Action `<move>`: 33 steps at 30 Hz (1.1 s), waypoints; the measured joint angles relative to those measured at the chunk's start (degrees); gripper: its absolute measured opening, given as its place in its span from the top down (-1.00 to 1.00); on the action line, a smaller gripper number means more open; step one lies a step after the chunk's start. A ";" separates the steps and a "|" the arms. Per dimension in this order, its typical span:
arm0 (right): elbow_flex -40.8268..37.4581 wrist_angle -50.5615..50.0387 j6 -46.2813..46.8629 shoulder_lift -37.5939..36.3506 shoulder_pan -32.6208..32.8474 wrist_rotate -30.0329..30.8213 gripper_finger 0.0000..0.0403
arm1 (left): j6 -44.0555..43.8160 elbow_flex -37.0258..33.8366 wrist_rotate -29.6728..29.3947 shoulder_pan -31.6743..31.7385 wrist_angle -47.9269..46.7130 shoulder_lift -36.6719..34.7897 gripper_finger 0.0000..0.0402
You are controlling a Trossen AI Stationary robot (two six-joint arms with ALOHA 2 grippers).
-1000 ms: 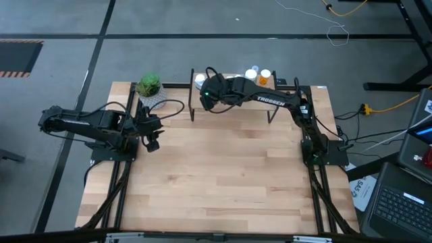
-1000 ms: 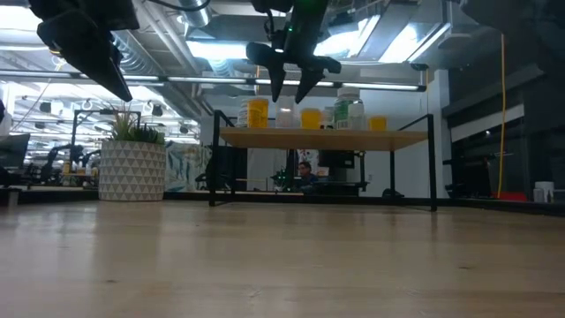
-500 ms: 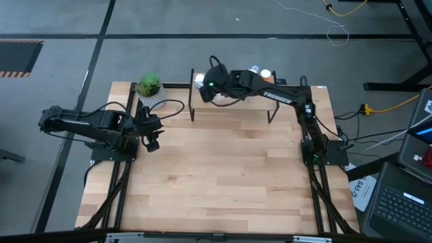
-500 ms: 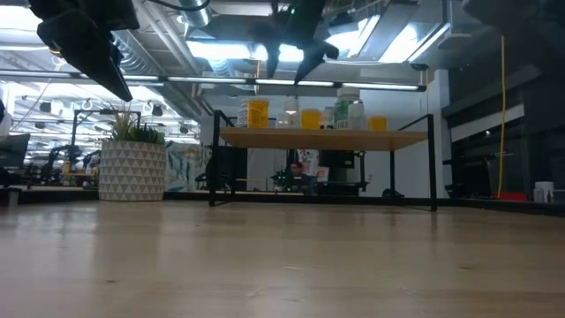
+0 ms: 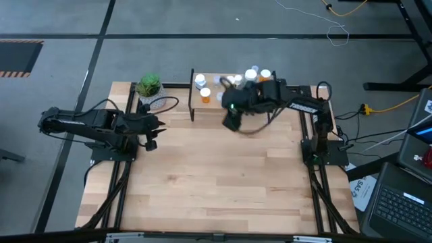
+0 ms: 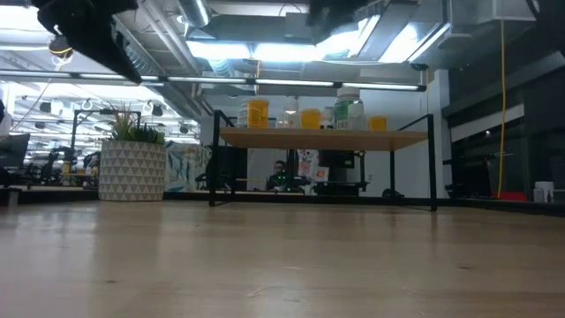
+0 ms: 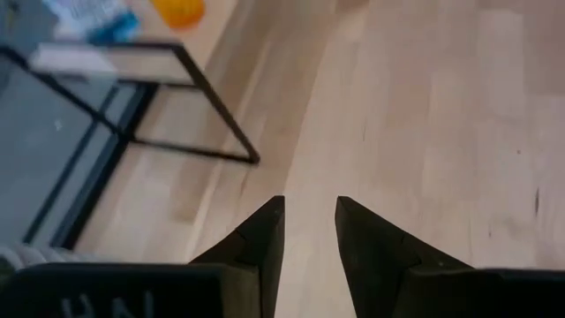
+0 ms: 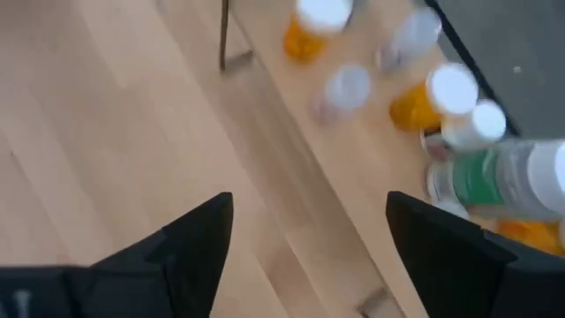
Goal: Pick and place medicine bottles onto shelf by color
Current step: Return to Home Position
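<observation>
The shelf stands at the table's far edge, with several medicine bottles on its wood top. The low view shows orange ones, a clear one and a greenish one. My right gripper hovers open over the shelf's near edge, left of its middle, and holds nothing. Its wrist view looks down on the shelf top, an orange white-capped bottle and the greenish bottle. My left gripper waits above the table's left side, its fingers narrowly open.
A green plant in a white pot stands left of the shelf at the far edge. Broad bare tabletop lies between the arms and the near edge. A black shelf leg shows ahead of my left gripper.
My right gripper has risen from just above the bottles on the shelf's left part and drawn back toward the near edge and rightward, staying open and empty. The bottles stand as before. My left gripper has shifted slightly upward.
</observation>
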 joint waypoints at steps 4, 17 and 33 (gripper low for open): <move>-2.42 -4.03 -2.59 -0.79 2.10 0.85 -0.48 | 4.71 0.00 0.28 1.69 5.68 -1.39 0.51; -49.30 34.27 -3.41 -30.88 7.50 -10.23 -0.48 | 6.73 -12.39 18.98 6.12 19.13 -14.46 0.51; -101.08 98.35 -7.87 -55.16 8.54 -30.99 -0.48 | -2.51 -39.30 13.11 5.86 57.05 -28.89 0.51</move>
